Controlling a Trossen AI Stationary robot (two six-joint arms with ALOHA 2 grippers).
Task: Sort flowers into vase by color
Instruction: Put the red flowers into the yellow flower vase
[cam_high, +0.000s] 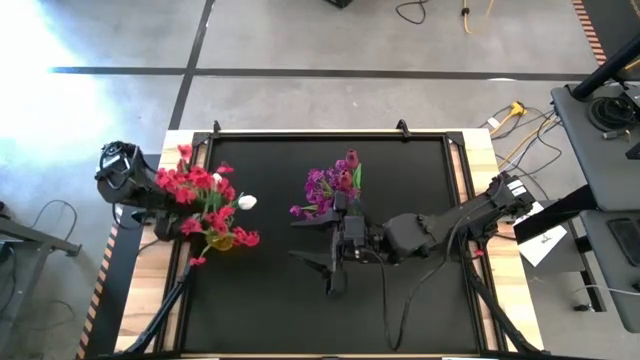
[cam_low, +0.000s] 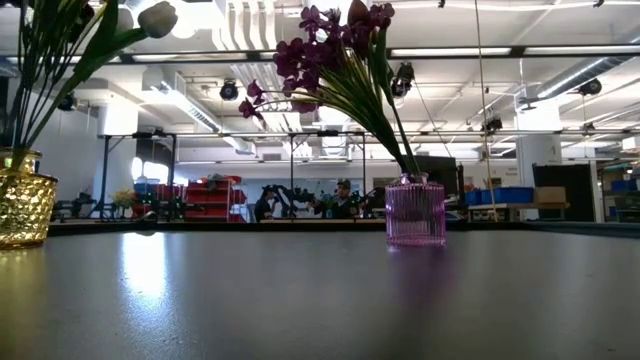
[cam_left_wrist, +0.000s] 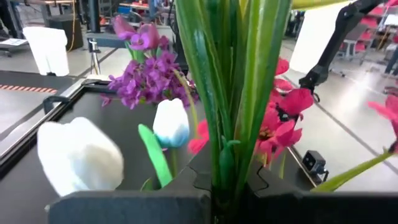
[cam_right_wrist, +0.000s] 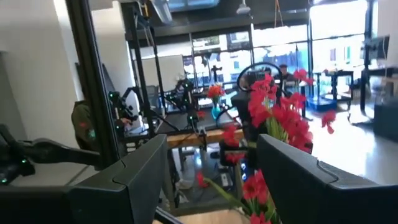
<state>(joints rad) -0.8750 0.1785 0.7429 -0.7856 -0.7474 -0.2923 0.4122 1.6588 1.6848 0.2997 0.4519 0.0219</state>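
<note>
Two vases: red blossom clusters (cam_high: 205, 190) in gold glass vase (cam_low: 24, 208) clenched by left gripper (cam_left_wrist: 217, 186); right gripper (cam_high: 330, 262) released near purple blossom clusters (cam_high: 330, 185); gold vase edge-cropped.

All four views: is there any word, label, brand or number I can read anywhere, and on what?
No text can be read in any view.
White sheet on the table's right edge, high view: dark marks, too small to read.
Pink glass vase and gold glass vase, low view: no label showing.
Room signage behind, low and right wrist views: too blurred to read.
</note>
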